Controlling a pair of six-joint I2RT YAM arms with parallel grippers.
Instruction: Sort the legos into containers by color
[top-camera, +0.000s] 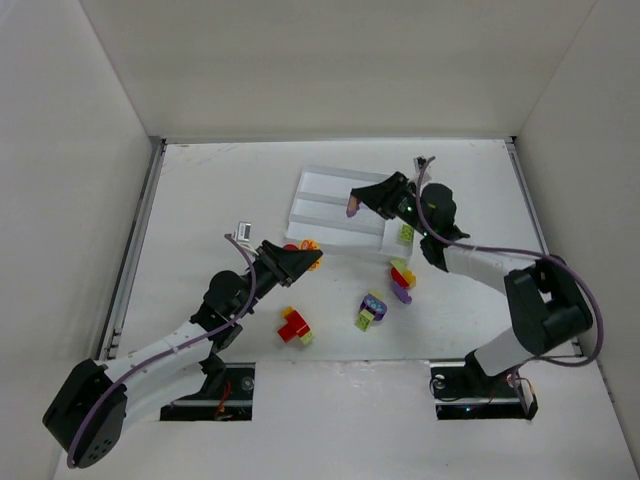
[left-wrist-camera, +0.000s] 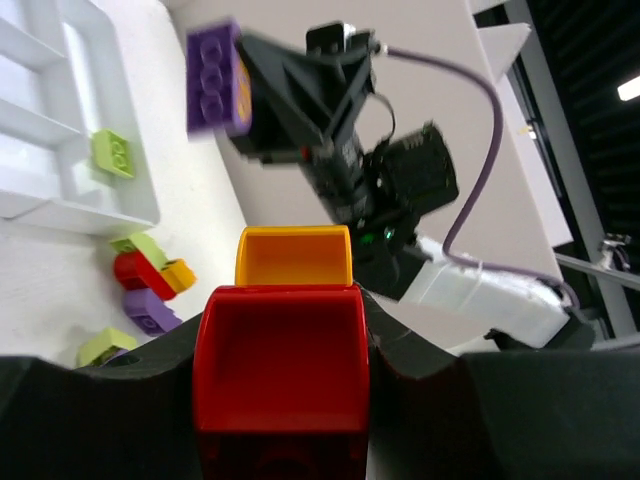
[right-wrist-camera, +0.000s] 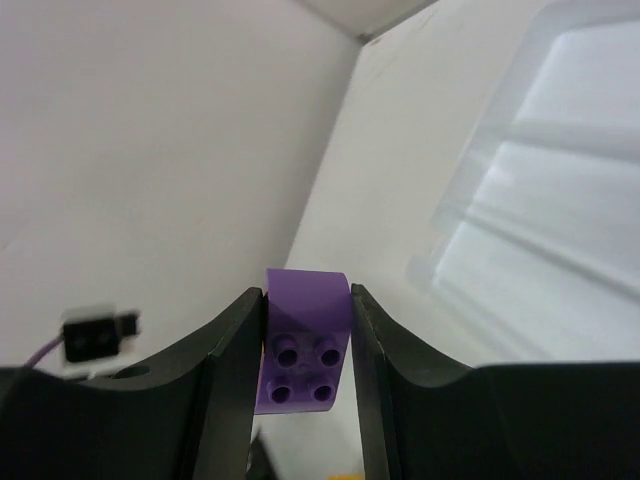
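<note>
My right gripper (top-camera: 353, 206) grips the purple brick (right-wrist-camera: 305, 345) above the white tray (top-camera: 325, 183); I should centre over a long slot (top-camera: 318, 210), lower, release.

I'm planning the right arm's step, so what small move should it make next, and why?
Probably lower the right gripper into an empty long slot of the tray and let go. Its jaws are shut on the purple brick, which appears to hang above the tray, and the only brick seen in it is a green brick in the end slot.
</note>
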